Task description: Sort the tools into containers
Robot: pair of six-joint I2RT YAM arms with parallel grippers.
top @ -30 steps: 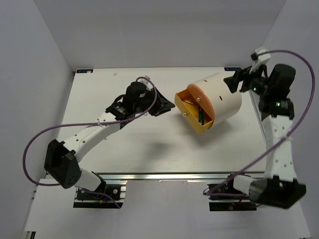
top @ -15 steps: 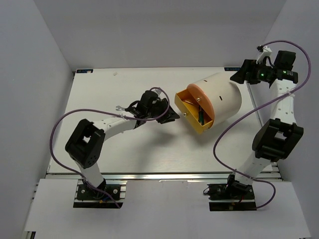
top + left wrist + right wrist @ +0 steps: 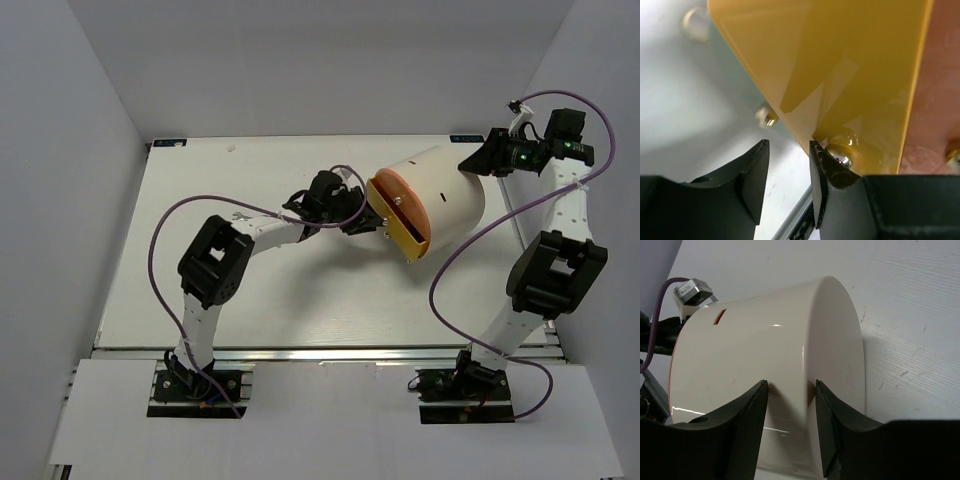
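The drum lay on its side on the bench, right of centre. Its round face was turned toward the left and the near edge. The left gripper stood just left of that face, at its edge. In the left wrist view, one of its fingers sat against the drawer front, just beside a knob. The right gripper was behind the drum at its far right end, with one finger on either side of the rear rim.
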